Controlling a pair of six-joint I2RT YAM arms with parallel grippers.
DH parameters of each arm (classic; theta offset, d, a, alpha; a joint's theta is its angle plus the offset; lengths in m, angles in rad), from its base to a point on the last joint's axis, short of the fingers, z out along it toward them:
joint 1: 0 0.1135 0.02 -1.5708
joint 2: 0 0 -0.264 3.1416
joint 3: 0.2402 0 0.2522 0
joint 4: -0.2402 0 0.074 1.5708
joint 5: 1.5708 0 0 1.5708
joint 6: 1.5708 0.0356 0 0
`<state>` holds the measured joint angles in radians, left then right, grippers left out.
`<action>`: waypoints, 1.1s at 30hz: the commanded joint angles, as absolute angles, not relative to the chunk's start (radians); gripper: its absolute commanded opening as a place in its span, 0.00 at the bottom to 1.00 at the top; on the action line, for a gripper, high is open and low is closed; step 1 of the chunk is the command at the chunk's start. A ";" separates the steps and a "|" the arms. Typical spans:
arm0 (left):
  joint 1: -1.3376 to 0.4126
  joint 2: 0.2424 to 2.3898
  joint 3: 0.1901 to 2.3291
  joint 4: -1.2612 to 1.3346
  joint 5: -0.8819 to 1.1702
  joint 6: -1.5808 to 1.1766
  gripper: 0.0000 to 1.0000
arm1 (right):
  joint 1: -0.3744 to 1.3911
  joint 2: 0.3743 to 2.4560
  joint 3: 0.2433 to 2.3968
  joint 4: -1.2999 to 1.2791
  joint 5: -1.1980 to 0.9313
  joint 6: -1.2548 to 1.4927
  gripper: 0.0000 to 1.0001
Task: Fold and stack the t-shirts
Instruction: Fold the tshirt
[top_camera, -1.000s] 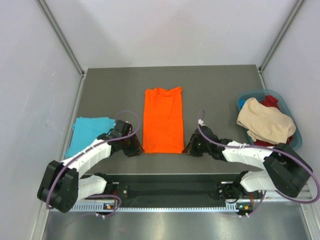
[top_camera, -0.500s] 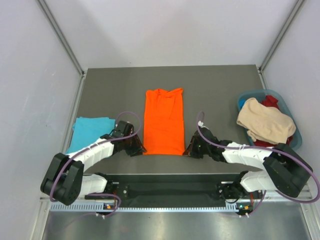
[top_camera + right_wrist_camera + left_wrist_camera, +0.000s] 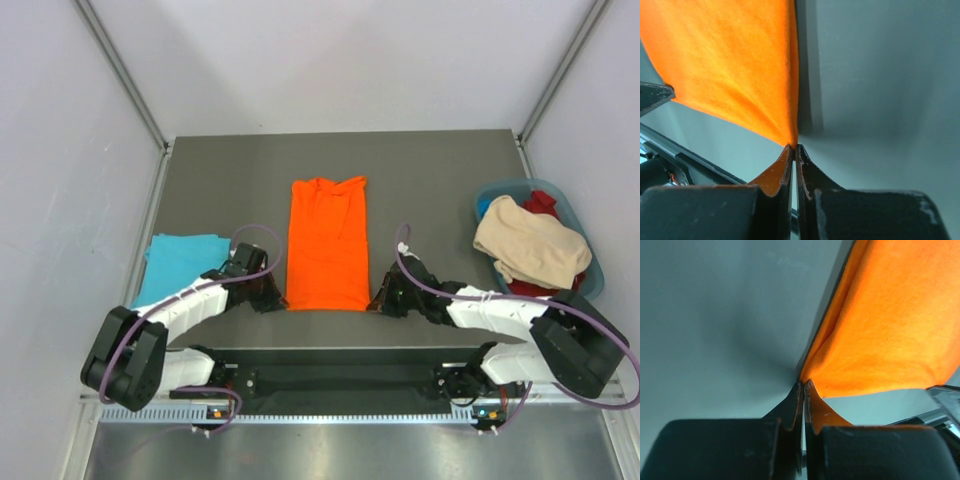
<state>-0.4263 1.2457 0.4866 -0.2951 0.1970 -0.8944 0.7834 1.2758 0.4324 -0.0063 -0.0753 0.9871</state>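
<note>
The orange t-shirt point(image 3: 326, 243) lies as a long narrow strip in the middle of the grey table, collar at the far end. My left gripper point(image 3: 281, 300) is shut on its near left corner; the left wrist view shows the orange cloth point(image 3: 880, 335) pinched at the closed fingertips point(image 3: 803, 385). My right gripper point(image 3: 373, 301) is shut on the near right corner; the right wrist view shows the cloth point(image 3: 735, 65) held at the closed tips point(image 3: 793, 146). The turquoise t-shirt point(image 3: 175, 263) lies folded at the left edge, partly hidden by my left arm.
A blue basket point(image 3: 590, 262) at the right edge holds a beige cloth point(image 3: 528, 248) and a red one point(image 3: 540, 203). Grey walls close in the table on three sides. The black base rail point(image 3: 340, 378) runs along the near edge.
Both grippers were already at the orange shirt's near corners; the left one has now shut too. The near hem has shifted slightly towards the arms.
</note>
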 commanded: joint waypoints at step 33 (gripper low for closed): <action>-0.451 1.167 0.859 -0.583 0.146 -0.842 0.00 | 0.778 1.098 0.713 -0.301 0.034 0.850 0.00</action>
